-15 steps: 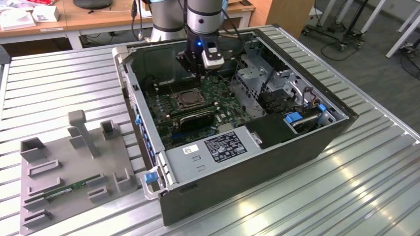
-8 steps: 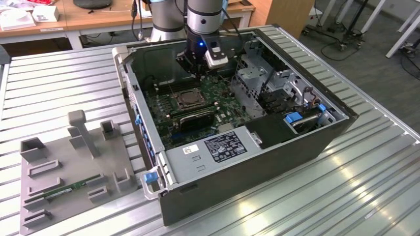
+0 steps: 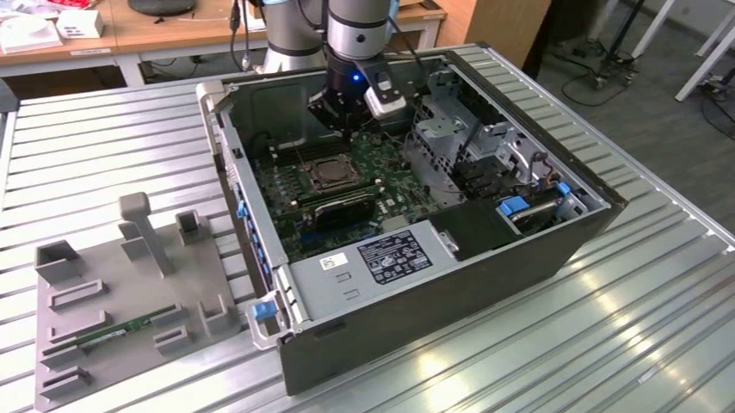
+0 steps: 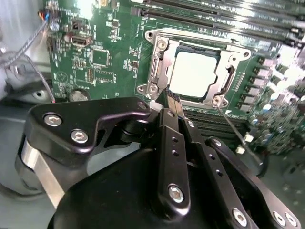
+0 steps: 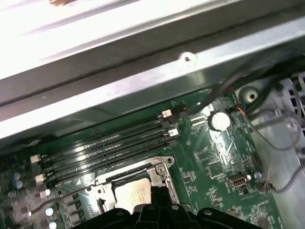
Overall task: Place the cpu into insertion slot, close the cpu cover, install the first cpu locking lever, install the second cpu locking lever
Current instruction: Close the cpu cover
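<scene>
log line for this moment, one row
cpu: seated in insertion slot | cpu cover: down over it | gripper: shut, tip at cover edge

The open computer case (image 3: 460,284) sat on a table (image 3: 597,344) made of metal slats. The arm (image 3: 356,34) went down into the case. The gripper (image 3: 342,127) hung just above the green board (image 3: 385,159), near the insertion slot (image 3: 330,175). A grey tray (image 3: 115,292) lay on the exterior view's left.

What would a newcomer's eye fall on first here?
The open computer case on the slatted table stands out, the arm reaching into it. In the second wrist view, the bright silver cpu lies framed by the cpu cover on the green board, the gripper close beside it.
</scene>
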{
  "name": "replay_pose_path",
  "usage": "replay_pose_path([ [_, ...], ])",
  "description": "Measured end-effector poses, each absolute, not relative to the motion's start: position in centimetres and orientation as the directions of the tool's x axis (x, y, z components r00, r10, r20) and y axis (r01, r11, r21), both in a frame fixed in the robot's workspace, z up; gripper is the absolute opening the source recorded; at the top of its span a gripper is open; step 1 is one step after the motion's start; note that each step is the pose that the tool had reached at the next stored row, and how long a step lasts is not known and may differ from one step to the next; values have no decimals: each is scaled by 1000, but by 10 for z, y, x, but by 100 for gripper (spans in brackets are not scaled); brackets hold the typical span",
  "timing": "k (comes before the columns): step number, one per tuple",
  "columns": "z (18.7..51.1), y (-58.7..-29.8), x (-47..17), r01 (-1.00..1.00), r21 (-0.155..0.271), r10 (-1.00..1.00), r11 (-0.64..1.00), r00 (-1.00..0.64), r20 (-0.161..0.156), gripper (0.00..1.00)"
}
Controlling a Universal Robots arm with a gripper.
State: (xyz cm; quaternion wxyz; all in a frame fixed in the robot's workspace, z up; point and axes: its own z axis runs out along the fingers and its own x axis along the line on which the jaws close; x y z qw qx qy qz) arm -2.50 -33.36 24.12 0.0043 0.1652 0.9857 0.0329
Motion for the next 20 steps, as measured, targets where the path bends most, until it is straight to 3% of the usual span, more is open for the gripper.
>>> replay_pose_path([
  [12,241,-334,-25,118,65,118,991,-993,2,11],
  [20,241,-334,-25,111,65,111,992,-994,2,11],
])
